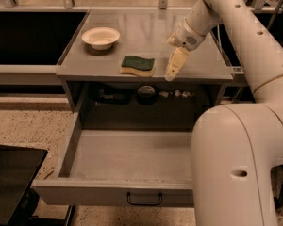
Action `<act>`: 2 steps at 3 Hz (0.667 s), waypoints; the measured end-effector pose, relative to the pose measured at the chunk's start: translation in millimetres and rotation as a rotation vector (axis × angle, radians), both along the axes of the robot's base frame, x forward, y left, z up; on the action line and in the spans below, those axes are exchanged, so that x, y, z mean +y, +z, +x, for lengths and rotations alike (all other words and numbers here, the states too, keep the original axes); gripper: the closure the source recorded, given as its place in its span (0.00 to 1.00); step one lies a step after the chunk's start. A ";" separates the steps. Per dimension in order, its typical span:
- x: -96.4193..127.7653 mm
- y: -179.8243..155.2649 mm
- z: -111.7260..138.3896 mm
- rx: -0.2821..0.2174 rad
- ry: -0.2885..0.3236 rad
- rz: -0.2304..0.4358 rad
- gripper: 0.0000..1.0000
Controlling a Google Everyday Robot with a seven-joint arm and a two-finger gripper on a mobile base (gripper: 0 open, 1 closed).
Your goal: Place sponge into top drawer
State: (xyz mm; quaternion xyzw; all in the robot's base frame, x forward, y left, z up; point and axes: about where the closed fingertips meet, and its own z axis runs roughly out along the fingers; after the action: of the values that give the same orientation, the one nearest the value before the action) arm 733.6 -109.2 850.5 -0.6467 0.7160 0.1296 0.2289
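The sponge [137, 65], dark green on top with yellow foam below, lies on the grey tabletop [146, 36] near its front edge. The gripper [173, 68] hangs just right of the sponge, above the tabletop's front edge, its pale fingers pointing down. It is apart from the sponge and holds nothing that I can see. The top drawer [127, 161] is pulled fully out below the tabletop, its inside bare, with a dark bar handle [145, 200] at the centre of its front panel.
A white bowl [101, 37] stands on the tabletop at the back left. Small objects [146, 93] lie in the dark recess behind the drawer. The robot's large white arm [236, 164] fills the right side. A black object [12, 182] sits at lower left.
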 end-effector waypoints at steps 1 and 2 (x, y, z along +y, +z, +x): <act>47.9 -6.3 5.0 0.005 0.108 0.038 0.00; 108.4 -14.8 6.2 0.021 0.232 0.072 0.00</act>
State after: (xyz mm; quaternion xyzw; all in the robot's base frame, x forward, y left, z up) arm 739.8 -0.7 835.7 -0.7152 0.6334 0.1877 0.2280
